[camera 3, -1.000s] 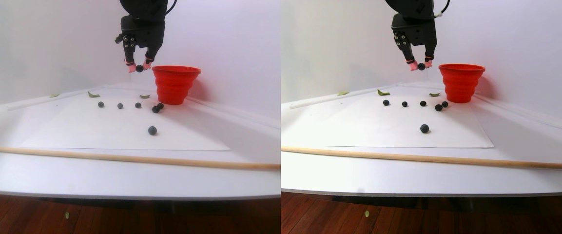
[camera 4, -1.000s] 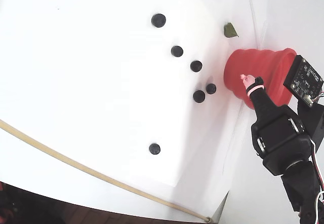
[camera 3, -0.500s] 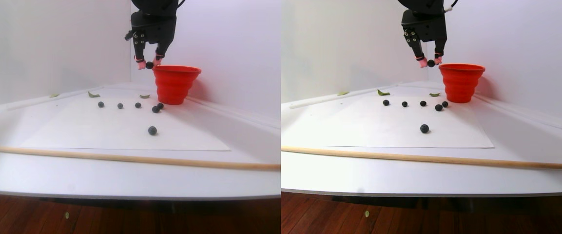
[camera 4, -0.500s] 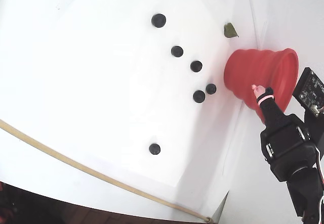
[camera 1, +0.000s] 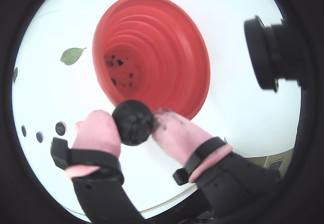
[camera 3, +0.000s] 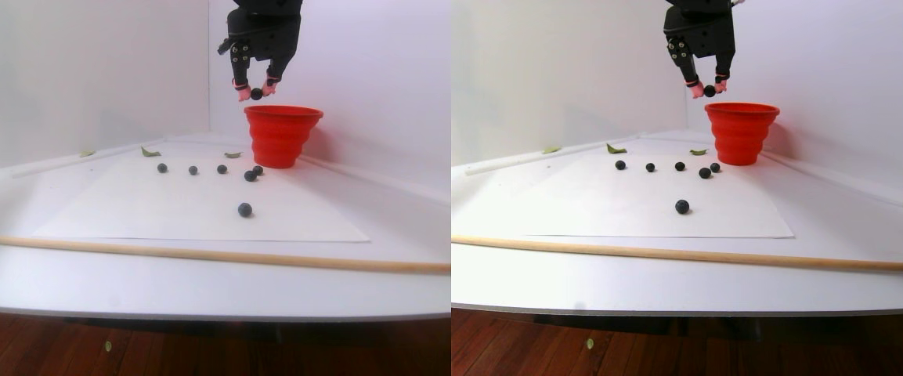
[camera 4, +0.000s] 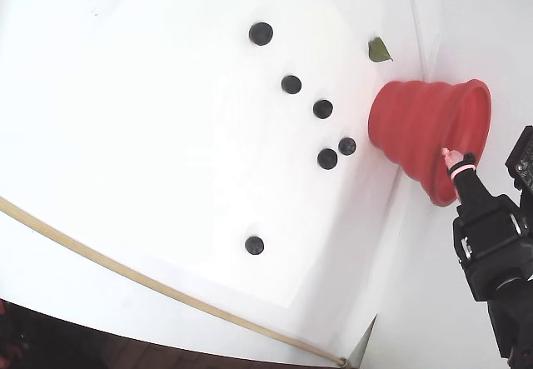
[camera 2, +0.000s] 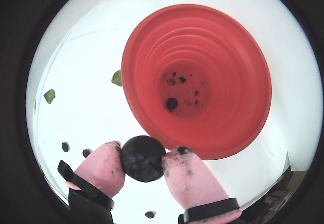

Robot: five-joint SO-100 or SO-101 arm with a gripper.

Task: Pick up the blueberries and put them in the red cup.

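My gripper (camera 1: 133,124) is shut on one dark blueberry (camera 2: 143,158), pinched between its pink fingertips (camera 2: 104,166). It hangs in the air just above the near rim of the red cup (camera 2: 202,47). In the stereo pair view the gripper (camera 3: 255,92) sits above the cup's (camera 3: 280,137) left rim edge. In the fixed view only a pink fingertip (camera 4: 450,154) shows at the cup's (camera 4: 412,123) rim, and the held berry is hidden. Several blueberries (camera 4: 327,159) lie loose on the white sheet. One small berry (camera 2: 172,103) and dark specks lie in the cup's bottom.
A long wooden rod (camera 3: 185,252) lies across the table's front. Green leaf scraps (camera 3: 150,152) lie near the back edge, one (camera 4: 379,49) beside the cup. White walls meet in a corner close behind the cup.
The gripper has risen and moved right with the blueberry, from beside the cup's wall to just above its rim. The loose berries have not moved.
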